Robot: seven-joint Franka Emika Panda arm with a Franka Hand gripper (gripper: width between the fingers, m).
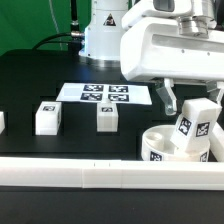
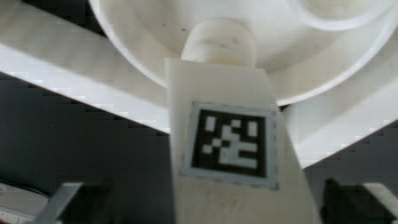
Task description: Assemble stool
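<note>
Gripper (image 1: pixel 192 108) is open at a leg (image 1: pixel 194 124), let go and tilted with its end at the seat (image 1: pixel 160 146) near the front rail (image 1: pixel 100 176), at the exterior view's right. Risk: a tilted leg could cross-thread or jam in its socket, or push the seat off position. Three spare legs (image 1: pixel 47 117) (image 1: pixel 107 117) stand well apart on the table (image 1: pixel 30 75). No containers present.

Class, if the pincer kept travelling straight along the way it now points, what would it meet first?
Most likely the seat disc: the pincer is open at a leg block whose tip points into the disc. Depth is unclear, so contact cannot be judged.
</note>
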